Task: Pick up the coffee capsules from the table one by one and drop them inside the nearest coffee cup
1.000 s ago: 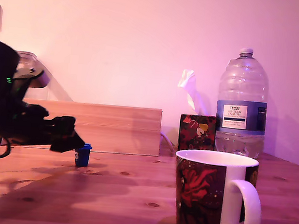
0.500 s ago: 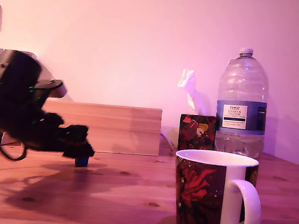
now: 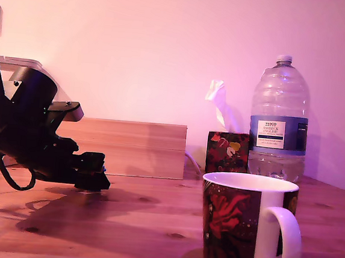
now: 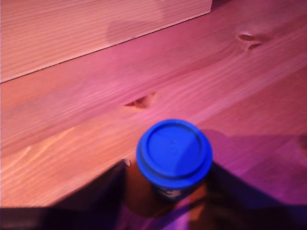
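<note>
A blue coffee capsule (image 4: 173,155) stands upright on the pine table (image 4: 249,81), seen from above in the wrist view. My gripper (image 4: 168,164) is open, with a dark finger on either side of the capsule and a strip of wood showing beside one finger (image 4: 108,191). In the exterior view the gripper (image 3: 97,180) sits low on the table (image 3: 152,224) at the left and hides the capsule. The dark floral coffee cup (image 3: 245,226) with a white handle stands at the front right, well apart from the gripper.
A pale wooden block (image 3: 134,147) runs along the back, just behind the gripper. A floral tissue box (image 3: 226,152) and a large water bottle (image 3: 278,126) stand at the back right. A cable loop (image 3: 14,181) hangs under the arm.
The arm has shifted to the exterior view's right and sunk to the tabletop. The blue capsule, visible beside the fingers a second ago, is now hidden behind the gripper.
</note>
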Controlling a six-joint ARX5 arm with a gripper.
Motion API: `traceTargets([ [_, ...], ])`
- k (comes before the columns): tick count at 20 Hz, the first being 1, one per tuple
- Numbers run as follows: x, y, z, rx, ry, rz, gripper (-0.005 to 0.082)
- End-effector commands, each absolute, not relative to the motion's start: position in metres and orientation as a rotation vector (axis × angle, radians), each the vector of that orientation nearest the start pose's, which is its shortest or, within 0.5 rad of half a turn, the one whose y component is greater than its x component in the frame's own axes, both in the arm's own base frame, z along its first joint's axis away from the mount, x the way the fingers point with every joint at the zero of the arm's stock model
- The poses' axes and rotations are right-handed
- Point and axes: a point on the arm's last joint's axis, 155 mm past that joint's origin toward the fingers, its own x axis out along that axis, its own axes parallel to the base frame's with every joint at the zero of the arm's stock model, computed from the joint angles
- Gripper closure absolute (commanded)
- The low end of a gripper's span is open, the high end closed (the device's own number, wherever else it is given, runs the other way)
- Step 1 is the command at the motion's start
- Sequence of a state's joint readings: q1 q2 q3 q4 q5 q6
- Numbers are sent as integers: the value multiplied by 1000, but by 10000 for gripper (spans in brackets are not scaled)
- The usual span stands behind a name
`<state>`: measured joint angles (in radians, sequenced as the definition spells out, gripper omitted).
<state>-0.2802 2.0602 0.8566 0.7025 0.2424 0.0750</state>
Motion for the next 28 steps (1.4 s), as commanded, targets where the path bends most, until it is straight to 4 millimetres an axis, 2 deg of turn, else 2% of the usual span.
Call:
traceTargets([
  [1, 468, -182, -3, 95, 514, -539, 613],
  [3, 468, -182, -3, 117, 507, -545, 696],
  [9, 464, -183, 1, 119, 529, -550, 700],
  [12, 457, -188, 14, 131, 537, -578, 700],
  [16, 438, -197, 43, 155, 520, -647, 700],
  [21, 399, -199, 86, 141, 481, -715, 700],
  [24, 367, -202, 114, 146, 464, -756, 700],
  [28, 324, -216, 147, 166, 446, -839, 700],
])
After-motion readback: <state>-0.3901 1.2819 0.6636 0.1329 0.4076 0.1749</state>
